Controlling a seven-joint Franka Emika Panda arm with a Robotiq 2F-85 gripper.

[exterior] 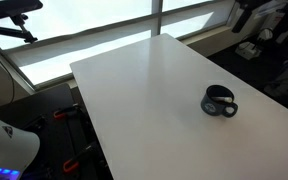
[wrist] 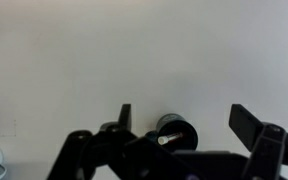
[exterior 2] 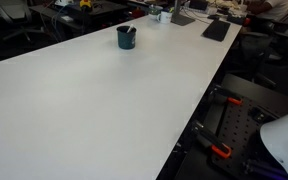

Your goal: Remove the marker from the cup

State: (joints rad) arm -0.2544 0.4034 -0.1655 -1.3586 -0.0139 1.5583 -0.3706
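The cup [exterior: 220, 102] is a small black mug that stands on the white table [exterior: 154, 90]. It also shows far back in an exterior view [exterior 2: 126, 37]. In the wrist view the cup [wrist: 179, 128] lies between my fingers and well beyond them. The marker [wrist: 165, 139] sticks out of it with a pale end showing. My gripper [wrist: 187, 122] is open and empty, with one dark finger on each side of the cup. The gripper is seen in only one exterior view.
The table's edge [exterior 2: 199, 105] drops off to a dark floor with red clamps. Other desks with clutter [exterior 2: 189, 15] stand beyond the cup. A window [exterior: 94, 30] runs behind the table. Part of the white robot body [exterior: 4, 150] shows at a corner.
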